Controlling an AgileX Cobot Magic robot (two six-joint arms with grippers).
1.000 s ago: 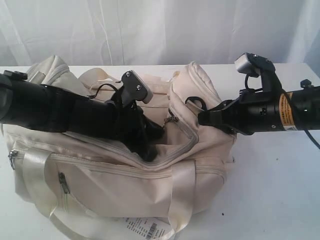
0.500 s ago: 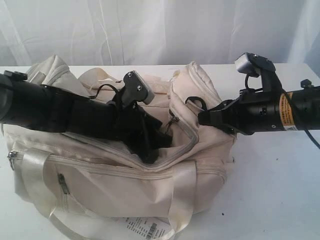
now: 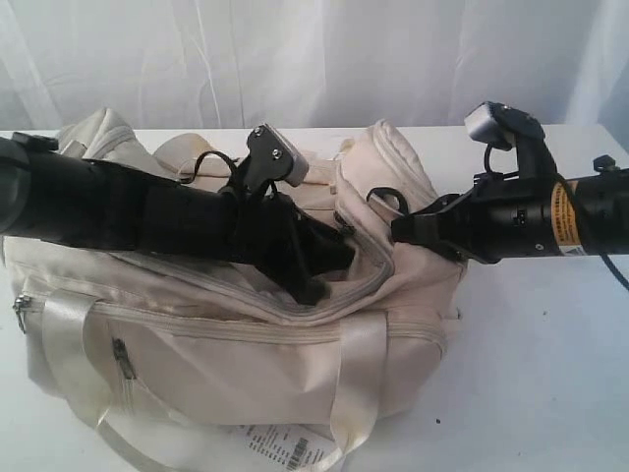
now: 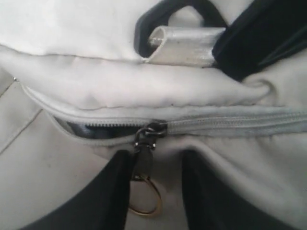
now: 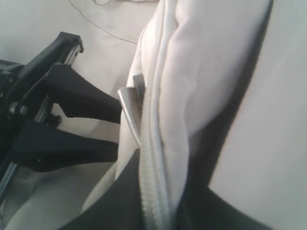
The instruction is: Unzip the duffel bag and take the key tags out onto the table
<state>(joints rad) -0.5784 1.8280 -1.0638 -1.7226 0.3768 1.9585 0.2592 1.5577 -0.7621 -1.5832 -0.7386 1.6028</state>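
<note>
The cream duffel bag (image 3: 246,364) lies on the white table (image 3: 531,374). Its top zipper is partly undone, showing a dark slit (image 4: 91,130). My left gripper (image 3: 322,275) hovers over that zipper, open. The dark zipper pull (image 4: 146,143) with its brass ring (image 4: 146,199) lies between the fingers (image 4: 112,191), against one of them and not pinched. My right gripper (image 3: 398,228) is shut on a fold of the bag's zipper edge (image 5: 158,143) near the end D-ring (image 4: 144,28). The key tags are hidden.
A white barcode label (image 3: 285,447) pokes out under the bag's front. Satin straps (image 3: 359,374) hang down the bag's side. A white curtain closes the back. Bare tabletop stretches to the right of the bag.
My left gripper has slid right along the zipper toward the bag's end, and its jaws have parted from shut. The right gripper has kept its hold and place.
</note>
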